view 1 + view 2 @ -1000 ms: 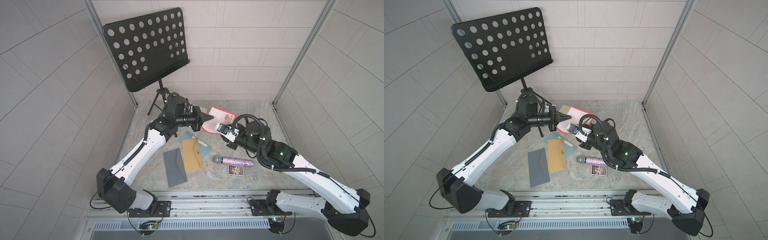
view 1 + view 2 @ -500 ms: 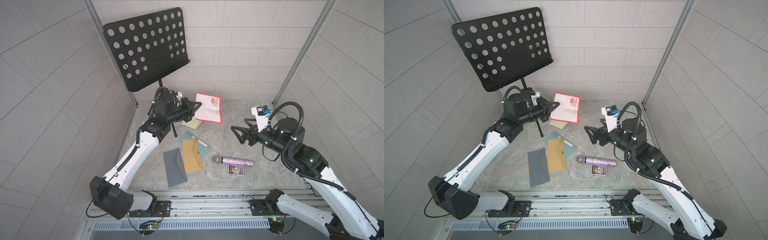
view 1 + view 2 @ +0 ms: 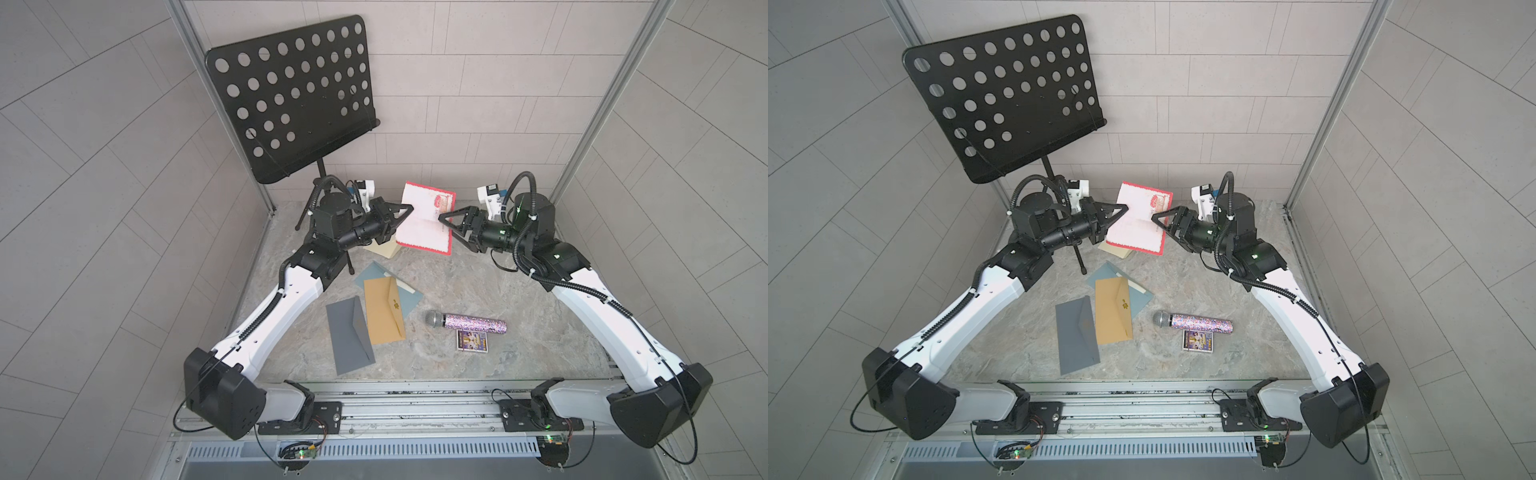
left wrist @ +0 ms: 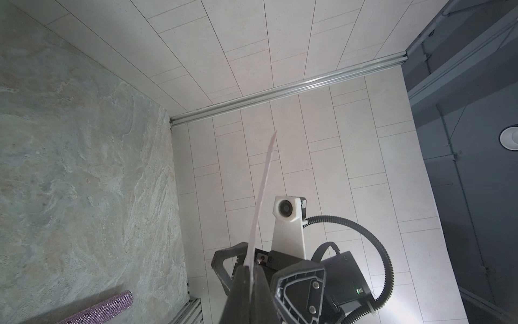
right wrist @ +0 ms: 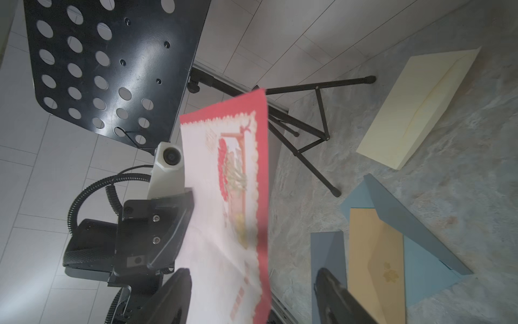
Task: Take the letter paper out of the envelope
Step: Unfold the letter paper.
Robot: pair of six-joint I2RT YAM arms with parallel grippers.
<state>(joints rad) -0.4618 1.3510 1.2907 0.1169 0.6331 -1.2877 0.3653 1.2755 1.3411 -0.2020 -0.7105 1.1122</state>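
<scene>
Extraction looks all but done: the letter paper [image 3: 424, 224] hangs clear of every envelope in the upper centre of both top views. It is held in the air above the counter [image 3: 490, 286] and, in the picture, partly covers the cream envelope [image 3: 384, 250] lying flat there. Your left jaws are pressed together on the sheet's left edge; the left wrist view shows the paper edge-on, running out from between them. Your right jaws stand spread at the opposite edge, and the right wrist view shows the sheet passing between them with neither one closed on it. The step in hand, as I judge it, is a handover or a two-sided hold. Your next move calls for closing the right jaws squarely on that edge before the left lets go, since a thin sheet can buckle or slip. The paper's long axis runs nearly straight up and down the frame, and its red-printed end points to the top, toward the back wall.
</scene>
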